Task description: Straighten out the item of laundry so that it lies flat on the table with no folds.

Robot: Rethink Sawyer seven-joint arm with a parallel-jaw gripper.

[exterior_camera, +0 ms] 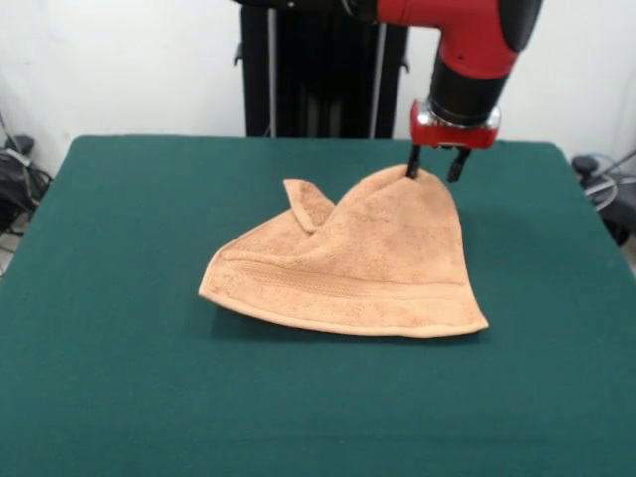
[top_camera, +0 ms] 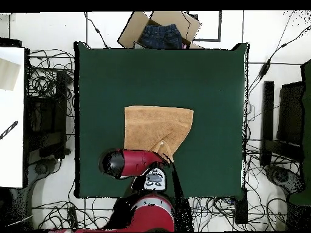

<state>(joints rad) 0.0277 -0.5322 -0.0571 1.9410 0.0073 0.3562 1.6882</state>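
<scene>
One towel (exterior_camera: 348, 263) lies near the centre of the table (exterior_camera: 119, 328). One corner (exterior_camera: 306, 202) is folded over onto the cloth; the far right edge is lifted into a peak. One gripper (exterior_camera: 435, 167) stands at that peak, its two fingers (exterior_camera: 413, 162) spread, one touching the towel's raised edge. In the overhead view, one cardboard box (top_camera: 159, 29) sits beyond the table's far edge.
</scene>
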